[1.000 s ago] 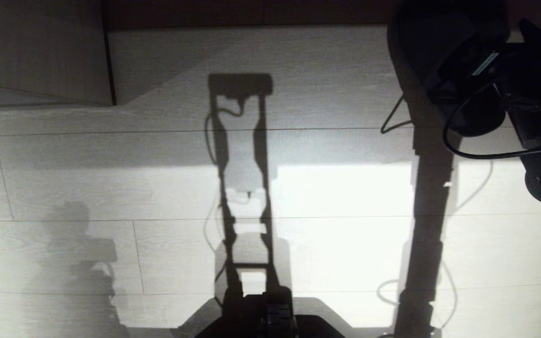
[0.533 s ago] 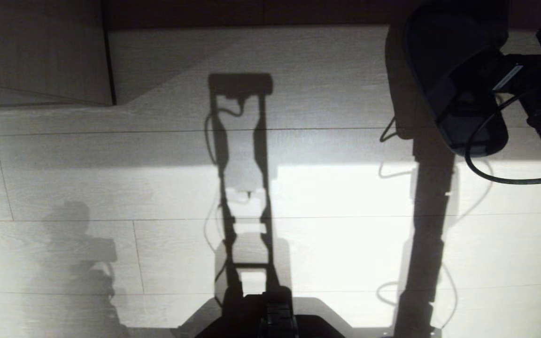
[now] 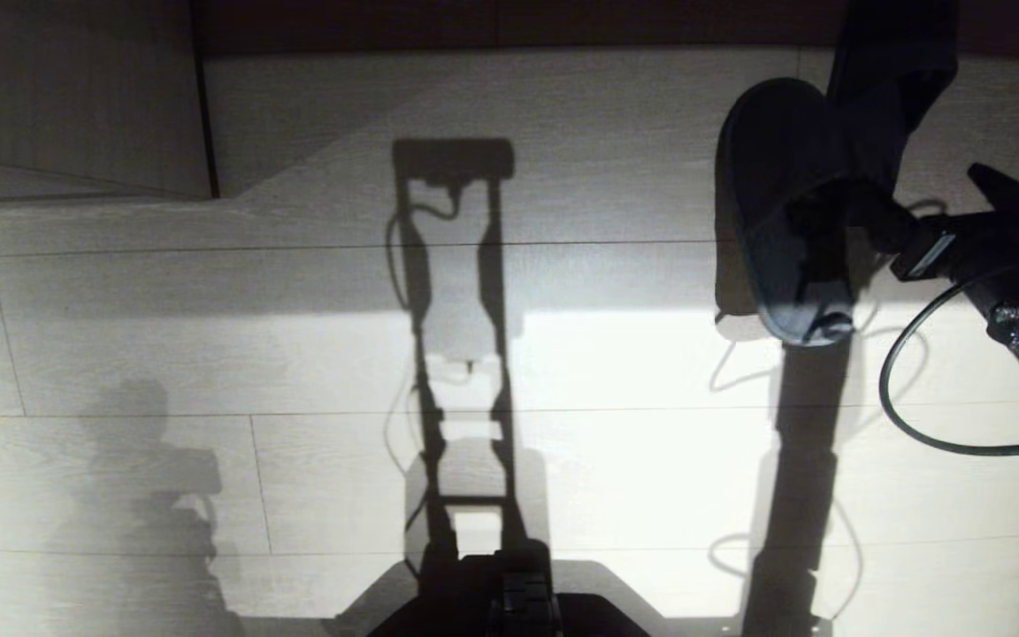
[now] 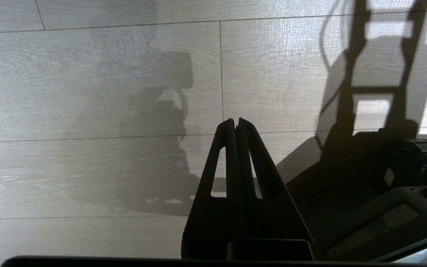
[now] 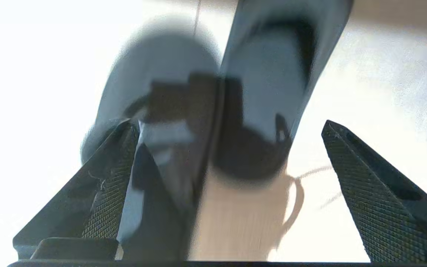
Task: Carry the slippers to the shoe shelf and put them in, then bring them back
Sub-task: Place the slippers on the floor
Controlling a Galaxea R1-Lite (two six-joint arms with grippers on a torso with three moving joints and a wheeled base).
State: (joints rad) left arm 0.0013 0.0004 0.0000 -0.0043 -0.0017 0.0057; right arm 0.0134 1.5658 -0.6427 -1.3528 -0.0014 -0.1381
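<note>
slippers are seen side by side at the far right of the floor, apparently set down. the right gripper is spread wide beside them, pinching nothing; the left gripper is parked, pressed together.

Head view: from high up, facing steeply down at the pale plank floor; slippers at two o'clock. Left wrist view: low, close over the same floor, closed left gripper at six o'clock. Right wrist view: very near the slippers, looking between the spread right gripper. Shared: floor, slippers.
</note>
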